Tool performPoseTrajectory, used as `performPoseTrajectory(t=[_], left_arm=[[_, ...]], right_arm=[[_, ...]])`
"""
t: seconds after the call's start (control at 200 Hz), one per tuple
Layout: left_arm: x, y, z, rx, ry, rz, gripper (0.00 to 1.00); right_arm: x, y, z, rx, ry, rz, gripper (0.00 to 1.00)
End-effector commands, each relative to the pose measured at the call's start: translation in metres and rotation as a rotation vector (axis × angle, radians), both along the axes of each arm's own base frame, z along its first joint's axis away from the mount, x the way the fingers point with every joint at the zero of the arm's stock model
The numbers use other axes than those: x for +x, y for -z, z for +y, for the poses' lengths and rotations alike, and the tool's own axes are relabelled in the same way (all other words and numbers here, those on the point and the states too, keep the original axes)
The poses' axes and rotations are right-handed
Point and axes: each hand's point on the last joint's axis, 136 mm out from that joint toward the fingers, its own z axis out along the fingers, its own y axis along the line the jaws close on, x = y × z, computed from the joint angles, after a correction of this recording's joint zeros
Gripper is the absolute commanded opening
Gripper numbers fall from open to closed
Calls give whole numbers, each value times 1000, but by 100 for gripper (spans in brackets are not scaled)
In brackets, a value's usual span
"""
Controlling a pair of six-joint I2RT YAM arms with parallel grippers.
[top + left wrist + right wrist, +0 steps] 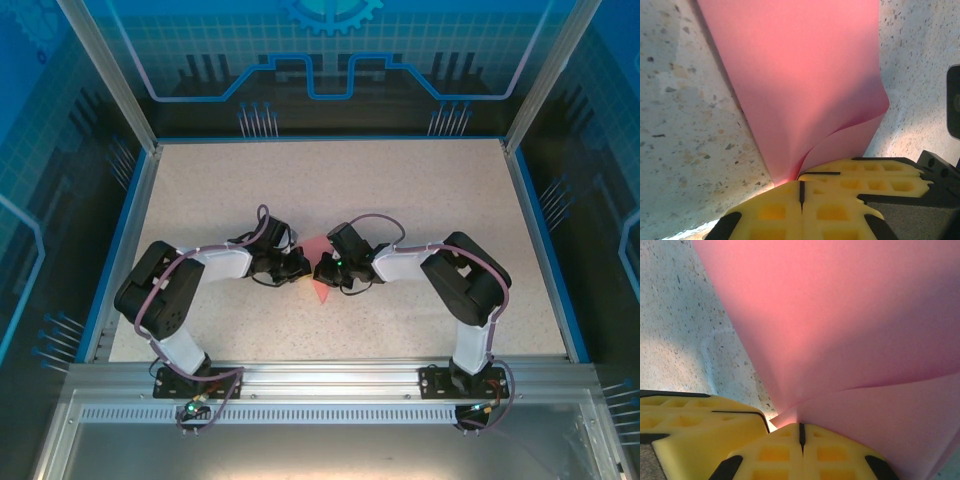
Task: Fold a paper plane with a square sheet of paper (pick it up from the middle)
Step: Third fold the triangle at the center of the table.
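Both of my grippers are fully closed. I find the left gripper point(801, 192) pinching the sheet of paper point(805, 75) at one point, and the right gripper point(801, 432) nipping the same sheet just beside it, tips almost touching. The sheet lies mid-table between my arms, bowing up and away from the pinch in soft curves. My assessment is that it is very light, thin and limp, and easily torn or wrongly creased. I judge it is best held near the middle, along the fold, with a gentle pull. Beneath it is the speckled table point(400, 190).
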Motion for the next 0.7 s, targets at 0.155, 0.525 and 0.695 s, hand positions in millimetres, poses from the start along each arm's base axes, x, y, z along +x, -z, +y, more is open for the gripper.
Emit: performPoseTrajectory(t=[0.155, 0.525, 0.695], left_arm=[[0, 5, -6, -18, 5, 18, 0], [-3, 25, 5, 59, -12, 57, 0], [-6, 32, 10, 94, -14, 71, 0]], right_arm=[[-23, 38, -19, -109, 7, 96, 0], [-22, 31, -16, -85, 1, 88, 0], [-18, 9, -2, 2, -33, 47, 0]])
